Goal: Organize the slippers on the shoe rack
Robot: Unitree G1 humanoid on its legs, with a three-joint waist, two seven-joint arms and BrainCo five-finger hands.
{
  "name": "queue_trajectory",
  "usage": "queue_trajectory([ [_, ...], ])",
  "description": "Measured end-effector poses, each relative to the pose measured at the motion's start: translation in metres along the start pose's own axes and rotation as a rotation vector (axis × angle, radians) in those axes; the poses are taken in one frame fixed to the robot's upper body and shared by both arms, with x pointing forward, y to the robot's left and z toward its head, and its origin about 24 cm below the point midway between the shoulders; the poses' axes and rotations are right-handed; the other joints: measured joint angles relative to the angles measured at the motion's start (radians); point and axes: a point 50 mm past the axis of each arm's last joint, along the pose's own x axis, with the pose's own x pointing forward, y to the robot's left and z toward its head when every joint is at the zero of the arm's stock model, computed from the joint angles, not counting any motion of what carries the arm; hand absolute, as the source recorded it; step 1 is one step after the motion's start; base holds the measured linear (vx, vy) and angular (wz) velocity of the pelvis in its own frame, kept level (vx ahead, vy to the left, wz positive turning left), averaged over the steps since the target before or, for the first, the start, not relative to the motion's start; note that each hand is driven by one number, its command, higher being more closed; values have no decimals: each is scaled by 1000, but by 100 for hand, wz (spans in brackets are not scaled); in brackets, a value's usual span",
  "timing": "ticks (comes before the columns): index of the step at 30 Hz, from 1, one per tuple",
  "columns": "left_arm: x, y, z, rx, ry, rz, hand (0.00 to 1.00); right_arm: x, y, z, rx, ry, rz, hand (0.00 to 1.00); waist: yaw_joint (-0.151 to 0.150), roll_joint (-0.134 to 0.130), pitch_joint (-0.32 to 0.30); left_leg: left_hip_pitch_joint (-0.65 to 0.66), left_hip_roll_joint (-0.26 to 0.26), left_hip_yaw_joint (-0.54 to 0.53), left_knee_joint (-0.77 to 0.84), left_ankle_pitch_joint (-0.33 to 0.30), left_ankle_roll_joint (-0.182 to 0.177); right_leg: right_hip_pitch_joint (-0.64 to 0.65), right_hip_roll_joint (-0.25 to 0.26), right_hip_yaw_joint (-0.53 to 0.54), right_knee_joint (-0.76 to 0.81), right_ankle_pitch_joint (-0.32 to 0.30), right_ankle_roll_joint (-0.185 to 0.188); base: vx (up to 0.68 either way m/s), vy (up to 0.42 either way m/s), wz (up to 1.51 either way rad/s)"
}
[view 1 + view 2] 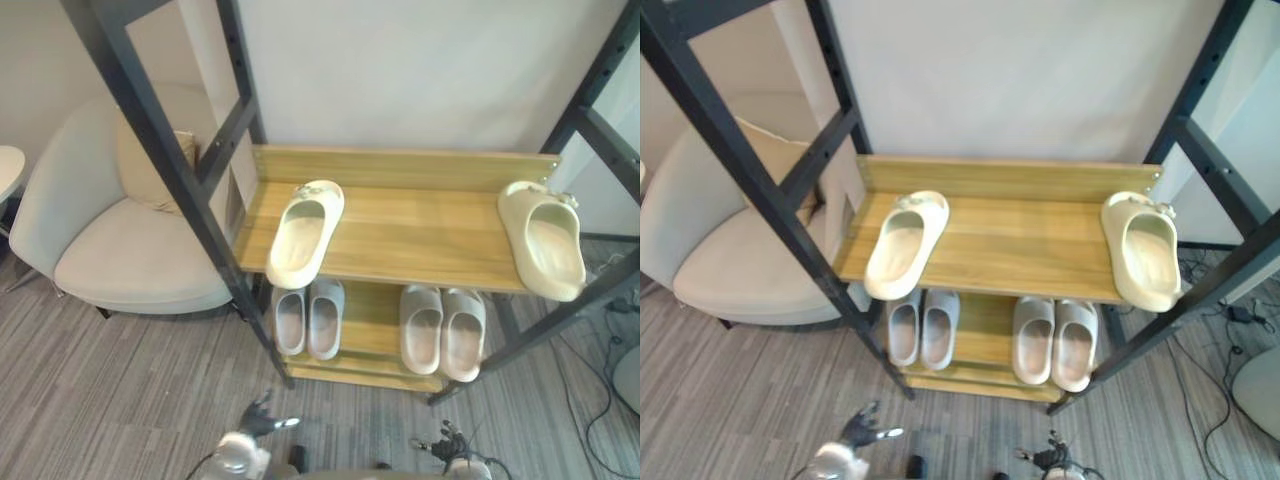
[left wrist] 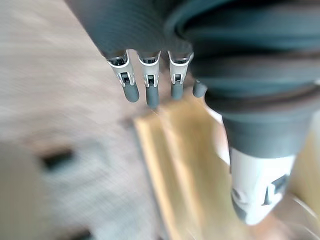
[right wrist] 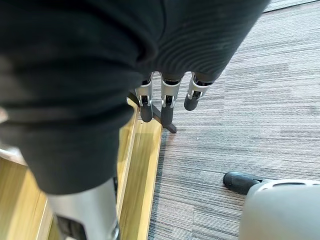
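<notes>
— Item one?
— Left slipper (image 1: 305,232), right slipper (image 1: 545,238): top shelf of shoe rack (image 1: 420,235), well apart, beyond left robot hand (image 2: 149,75) and right robot hand (image 3: 170,95).
— Hands' condition?
— Both: fingers straight, holding nothing, near the rack's foot.

The left hand (image 2: 145,30) wears a dark, finely ribbed cover over its back and wrist. From the cover's edge come silver fingers (image 2: 123,75) with small hinged pieces and rounded dark grey tips, and beside them the thumb (image 2: 257,185) is a pale silver shell with dark markings below a grey sleeve. The right hand (image 3: 190,40) is alike: the same ribbed black cover, silver dark-tipped fingers (image 3: 168,97) and a plain silver-grey thumb (image 3: 85,210).
</notes>
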Motion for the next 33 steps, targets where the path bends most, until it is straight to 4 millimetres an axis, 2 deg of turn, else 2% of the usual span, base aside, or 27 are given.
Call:
queue_trajectory([
  [3, -2, -17, 36, -27, -174, -106, 0, 0, 0, 0, -2, -3, 1, 0, -3, 3, -9, 1, -3, -3, -1, 0, 1, 0, -2, 0, 0, -1, 1, 0, 0, 0],
  [4, -3, -19, 41, -29, -194, -118, 0, 0, -1, 0, -3, -4, -1, 0, -3, 4, -9, 1, -3, -4, -1, 0, 1, 0, -2, 0, 0, -1, 1, 0, 0, 0],
  [10, -20, -43, 97, -117, -444, -286, 0, 0, -2, 3, -50, -24, 14, 0, -11, 24, -22, 9, -3, -6, -6, 1, 1, 5, -2, -1, 0, -2, -1, 0, 0, 0],
  [13, -25, -46, 119, -138, -533, -318, 0, 0, 0, 6, -65, -46, 23, 0, -12, 30, -26, 25, -3, -6, -20, 4, 6, 14, -2, 0, -1, -5, 0, 0, 0, 0],
  [17, -32, -40, 158, -146, -689, -305, 0, -3, 4, 11, -107, -91, 53, 0, -15, 30, -35, 29, -3, -7, -26, 4, 6, 14, -3, 0, 0, -16, -2, 0, 0, 0],
  [21, -38, -34, 184, -154, -797, -291, 0, -3, 3, 11, -114, -92, 52, 0, -18, 30, -36, 29, -5, -7, -31, 4, 6, 14, -4, 0, -6, -14, 1, 0, 0, 0],
  [25, -42, -17, 205, -163, -886, -207, 0, -2, 0, 12, -128, -95, 51, 0, -37, 28, -44, 29, -6, -8, -34, 4, 6, 20, -3, -2, -16, -9, 2, 43, -4, 0],
  [31, -44, 9, 238, -137, -1000, -104, 0, -1, -2, 14, -134, -99, 52, 0, -44, 26, -47, 29, -7, -12, -34, 4, 7, 20, -3, -2, -17, -8, 2, 7, -2, 0],
  [33, -47, 23, 250, -113, -1041, -52, 0, -1, -2, 15, -135, -98, 53, 0, -50, 25, -47, 30, -7, -12, -34, 4, 7, 20, -4, -4, -17, -7, 0, -32, -10, -1],
])
